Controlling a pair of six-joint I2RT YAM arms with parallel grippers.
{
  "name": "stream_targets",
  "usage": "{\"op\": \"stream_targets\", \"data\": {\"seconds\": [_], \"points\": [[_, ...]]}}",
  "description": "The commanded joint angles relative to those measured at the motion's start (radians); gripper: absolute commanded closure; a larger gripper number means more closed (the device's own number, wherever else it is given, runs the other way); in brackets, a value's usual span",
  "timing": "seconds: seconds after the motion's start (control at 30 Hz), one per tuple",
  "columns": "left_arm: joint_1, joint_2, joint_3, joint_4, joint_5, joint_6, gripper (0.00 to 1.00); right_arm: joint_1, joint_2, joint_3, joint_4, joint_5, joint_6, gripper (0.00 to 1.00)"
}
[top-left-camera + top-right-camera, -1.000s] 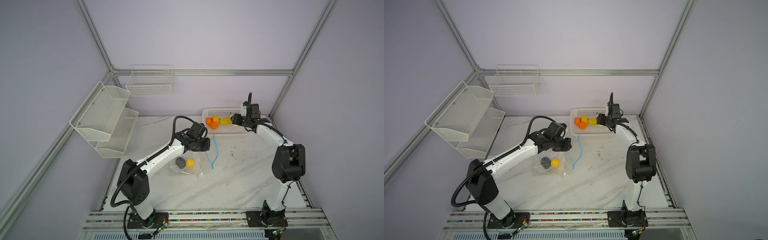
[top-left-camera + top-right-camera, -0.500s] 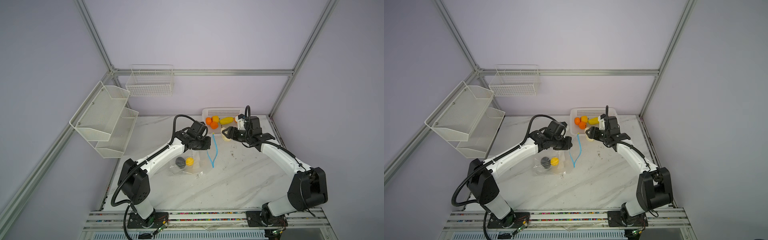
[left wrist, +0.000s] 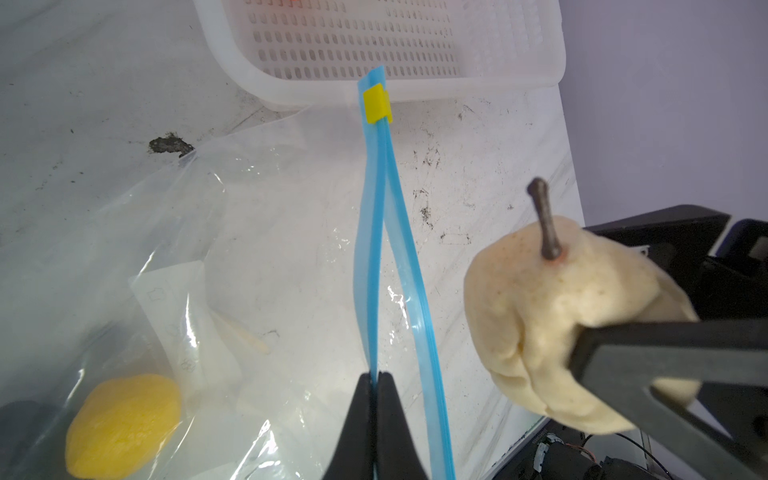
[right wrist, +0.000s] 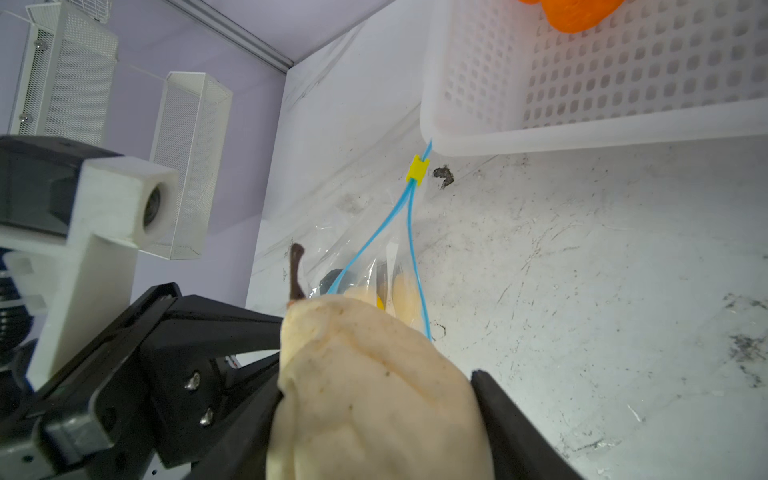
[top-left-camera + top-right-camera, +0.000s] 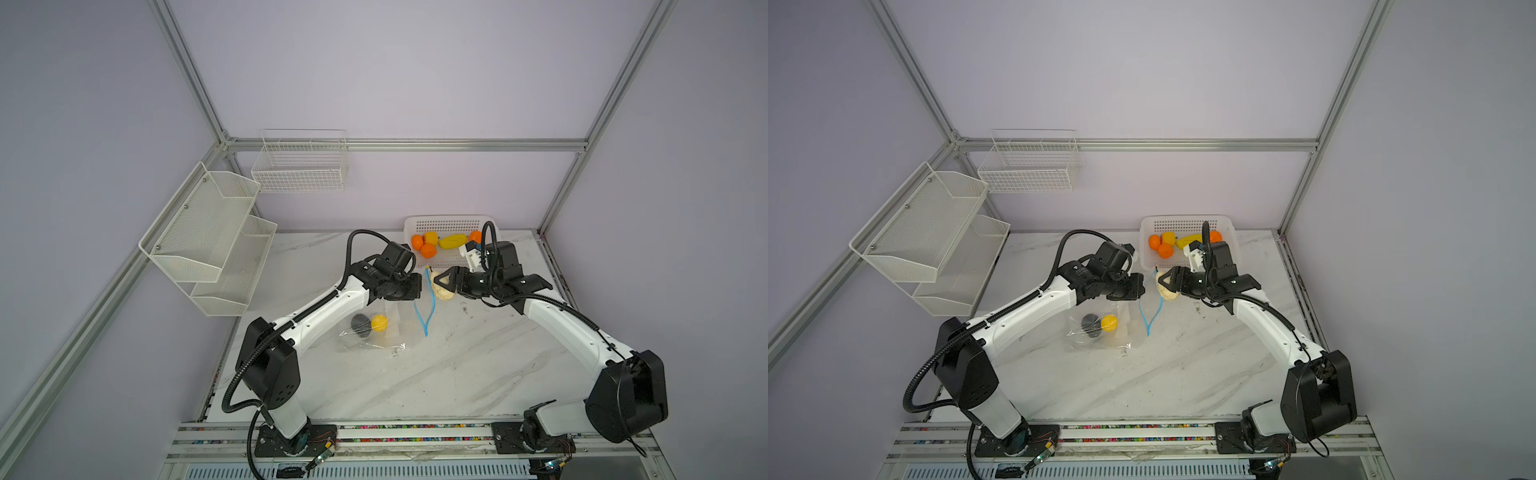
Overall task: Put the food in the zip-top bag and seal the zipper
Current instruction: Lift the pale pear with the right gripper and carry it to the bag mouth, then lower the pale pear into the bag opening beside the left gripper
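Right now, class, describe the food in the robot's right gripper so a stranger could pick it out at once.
Find the white basket at the back of the marble table. Just in front of it, the right gripper holds a piece beside the blue zipper. Unlike the orange and yellow pieces nearby, it is cream, pear-shaped, with a dark stem.
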Motion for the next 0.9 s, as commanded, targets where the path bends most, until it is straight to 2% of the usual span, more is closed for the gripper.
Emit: {"op": "stream_targets", "data": {"seconds": [0.0, 0.87], "points": [[-0.007, 0.003, 0.084, 0.022, 0.010, -0.004, 1.00, 0.027, -0.018, -0.010, 0.026, -0.041, 0.043, 0.44], [-0.017, -0.015, 0.084, 0.021, 0.001, -0.004, 1.00, 0.078, 0.055, -0.034, 0.005, 0.017, 0.009, 0.45]]}}
